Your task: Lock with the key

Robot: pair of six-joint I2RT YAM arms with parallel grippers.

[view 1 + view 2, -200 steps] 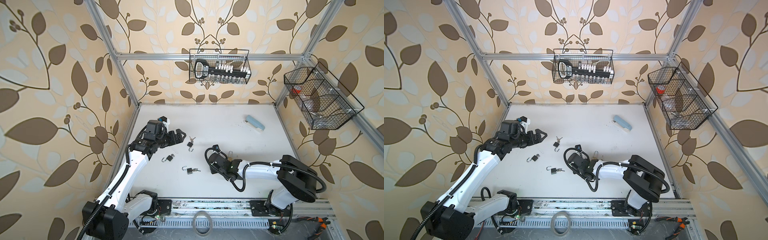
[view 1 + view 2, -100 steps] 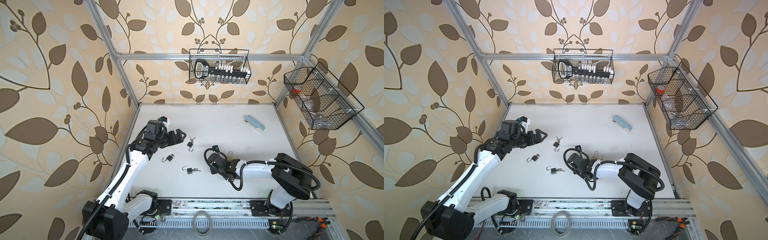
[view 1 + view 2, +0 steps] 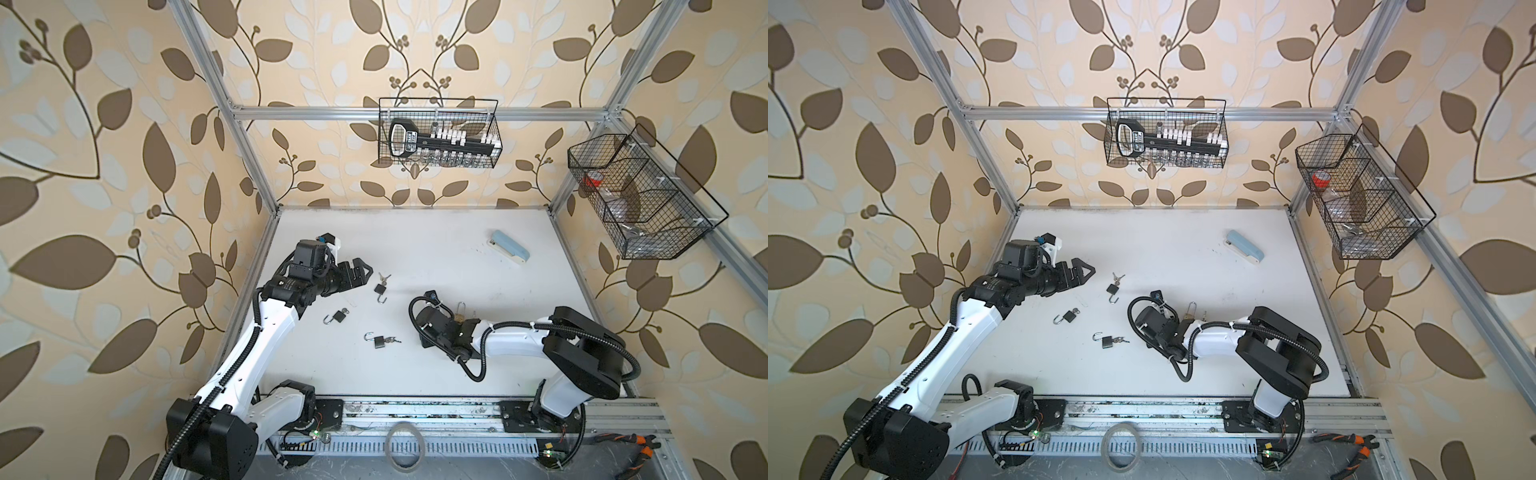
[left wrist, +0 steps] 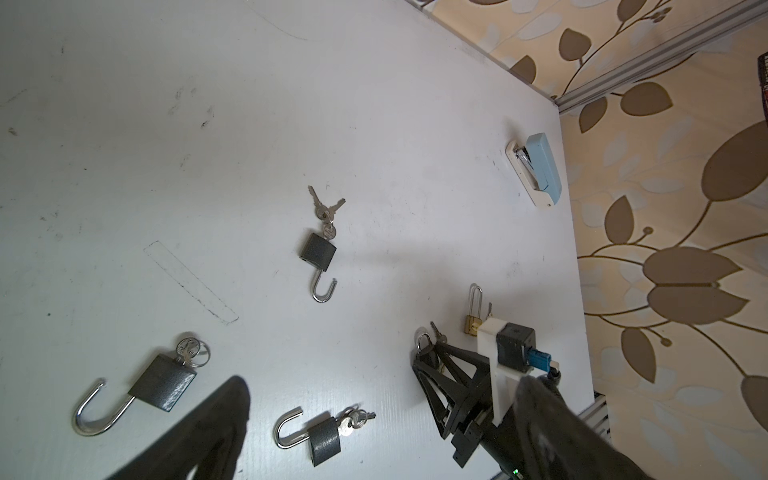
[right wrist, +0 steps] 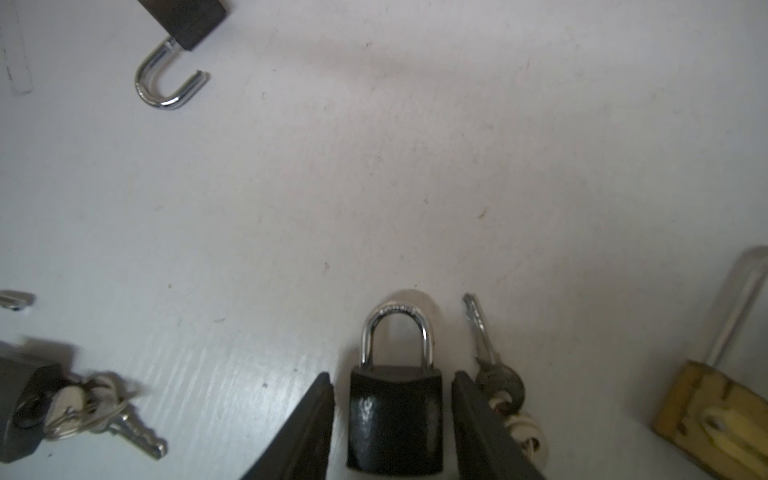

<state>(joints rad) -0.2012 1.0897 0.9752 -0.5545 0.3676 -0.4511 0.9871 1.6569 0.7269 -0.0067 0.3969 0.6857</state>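
Bottom of both top views, front rail: tape roll [image 3: 405, 451] at centre, pliers [image 3: 627, 442] in the bottom right corner.

Right gripper [image 5: 391, 375]: down at the table [image 3: 415, 249], low centre-right in both top views, and mostly hidden there under its own wrist. In the right wrist view the jaws are partly spread and straddle the black padlock [image 5: 395, 415] at bottom centre. There's a thin gap on each side and neither finger [image 5: 482, 428] touches the body, so no grip. The lock lies flat with its shackle closed. Key [image 5: 482, 336] lies loose just beside the lock, bow against that finger, blade pointing the same way as the shackle. Keyhole end is just in frame, its face turned from view.

Brass padlock [image 5: 715, 419], long shackle, lower right of that frame, near the gripper but apart from it.

Three more locks left of centre in the top views, all with shackles open and all apart:
- near grey padlock [image 3: 379, 341], keys at its base
- middle grey padlock [image 3: 338, 317]
- far grey padlock [image 3: 379, 288], keys at its far end

Left gripper [image 3: 360, 272]: left of centre, above the table, jaws fully spread, holding nothing.

Stapler [image 3: 509, 247]: upper right of the table, well apart from everything else.

Back wall, upper centre: wire basket [image 3: 436, 99] holding a black key-shaped rack [image 3: 405, 139]. Right wall: side basket [image 3: 665, 245].
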